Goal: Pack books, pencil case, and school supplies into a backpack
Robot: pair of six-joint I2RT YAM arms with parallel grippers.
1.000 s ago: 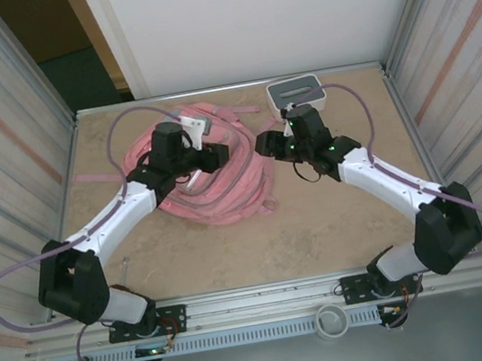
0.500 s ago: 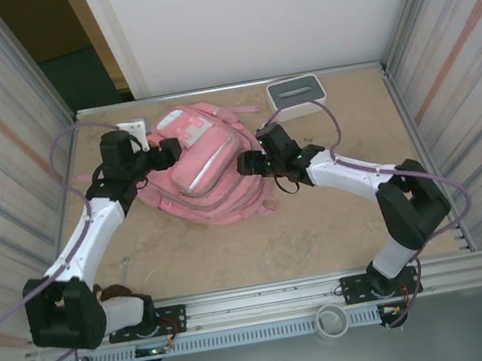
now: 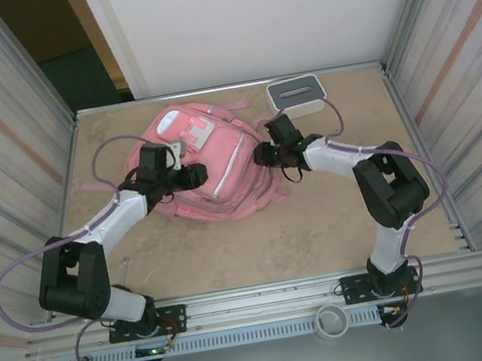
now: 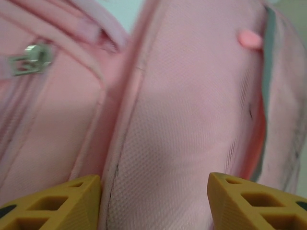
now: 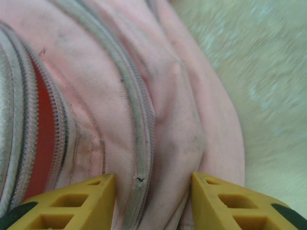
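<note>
Top external: both arms bend inward, jaws against the backpack (image 3: 223, 179).

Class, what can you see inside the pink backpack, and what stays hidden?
Through the parted zip of the backpack, a strip of red shows in the right wrist view. Whatever it belongs to, and anything else inside, is covered by fabric.

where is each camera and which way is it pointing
Top external: above and behind the robot, looking down at the table, pink backpack, left arm, right arm.
Left wrist: on the left arm, close on backpack fabric and a zip pull; yellow fingers at bottom.
Right wrist: on the right arm, facing the backpack's zips and table; yellow fingers at bottom.
Shared: all show the backpack.
</note>
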